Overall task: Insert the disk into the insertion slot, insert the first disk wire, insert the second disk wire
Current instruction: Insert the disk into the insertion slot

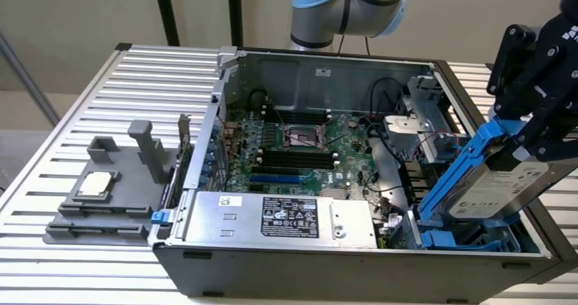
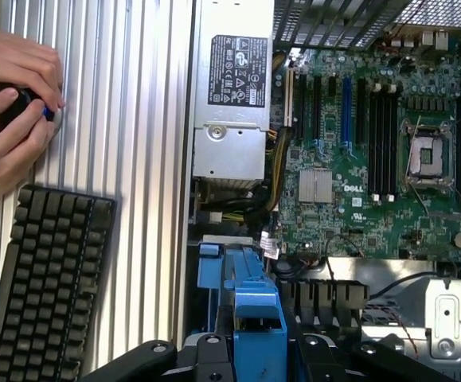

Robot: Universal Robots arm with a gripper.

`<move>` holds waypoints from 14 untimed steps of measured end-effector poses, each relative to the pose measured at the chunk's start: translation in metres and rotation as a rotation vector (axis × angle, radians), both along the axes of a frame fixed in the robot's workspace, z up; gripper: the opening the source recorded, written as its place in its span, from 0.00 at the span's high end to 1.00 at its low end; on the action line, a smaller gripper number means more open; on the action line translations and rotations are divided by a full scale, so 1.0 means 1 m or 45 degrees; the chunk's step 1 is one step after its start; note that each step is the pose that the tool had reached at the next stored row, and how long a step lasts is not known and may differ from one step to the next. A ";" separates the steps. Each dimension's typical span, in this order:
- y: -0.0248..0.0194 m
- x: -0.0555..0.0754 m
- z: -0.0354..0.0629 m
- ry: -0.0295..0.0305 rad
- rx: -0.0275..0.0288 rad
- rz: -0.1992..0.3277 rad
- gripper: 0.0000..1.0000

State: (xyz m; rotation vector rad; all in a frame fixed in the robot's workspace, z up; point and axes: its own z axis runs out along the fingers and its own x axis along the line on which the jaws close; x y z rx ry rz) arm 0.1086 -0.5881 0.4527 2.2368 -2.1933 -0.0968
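I am clamping my black gripper (image 1: 542, 139) on the disk (image 1: 510, 183), one finger pressing each flat face, at the exterior view's right edge. The disk is a flat silver metal rectangle with a white printed label, and it is sitting in a bright blue carrier (image 1: 451, 176) of smooth plastic. I am holding it tilted, upper end toward me, lower end dipping into the case's lower right corner. There the insertion slot (image 1: 456, 239) is lying just below it: a grey-blue plastic bay with blue tabs. I cannot tell whether the disk is touching it.

The computer case (image 1: 361, 278) is lying open, a dark metal box. Along its near wall in the exterior view a silver power-supply box (image 1: 280, 218) with a black label is sitting, and behind it the green motherboard (image 1: 302, 149) is showing its square socket and rows of long slots. Thin red wires (image 1: 442, 143) are looping just behind the disk's upper end.

At the exterior view's lower left, a matte grey stand (image 1: 108, 197) is carrying a square chip (image 1: 95, 185) on the ribbed metal table (image 1: 162, 68). In the wrist view a black keyboard (image 2: 47, 286) is resting on the same ribs, and a person's hands (image 2: 11, 103) are closing round something small and dark beside it.

I am counting one disk, one slot, one power-supply box, one stand, one chip, one keyboard, two hands.
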 end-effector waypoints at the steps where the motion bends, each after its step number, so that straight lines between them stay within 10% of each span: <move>1: -0.0002 0.000 -0.0005 0.0000 0.0013 0.000 0.67; 14: -0.0049 0.000 -0.0037 0.0000 0.0372 0.001 0.67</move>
